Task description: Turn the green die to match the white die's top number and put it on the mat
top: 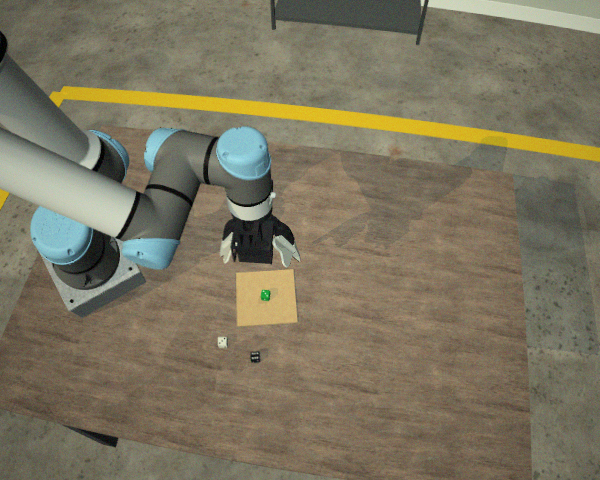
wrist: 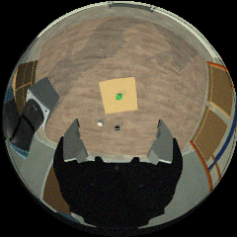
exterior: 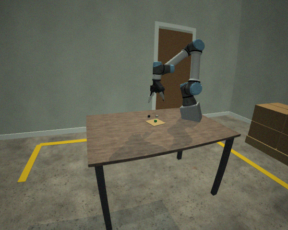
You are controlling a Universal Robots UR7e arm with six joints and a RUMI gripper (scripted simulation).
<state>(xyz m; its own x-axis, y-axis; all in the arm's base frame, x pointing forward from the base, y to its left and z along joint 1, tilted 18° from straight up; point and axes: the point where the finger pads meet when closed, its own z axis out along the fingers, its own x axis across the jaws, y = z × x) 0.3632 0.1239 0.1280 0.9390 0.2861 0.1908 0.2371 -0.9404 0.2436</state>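
- Hovering high over the counter point(top: 393, 289), hand point(top: 259, 251) spread wide, empty.
- Resting flat inside the mat point(top: 279, 310), near its middle: green die point(top: 265, 295).
- Sitting off the mat, on bare wood: white die point(top: 221, 342) and black die point(top: 255, 356).

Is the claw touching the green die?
Apart. In the exterior view the open claw hangs high above the table, with bare wall showing between it and the green die, which sits alone on the mat.

Arm point(exterior: 180, 55) bent, raised; pincer point(exterior: 155, 98) points down, jaws wide, empty
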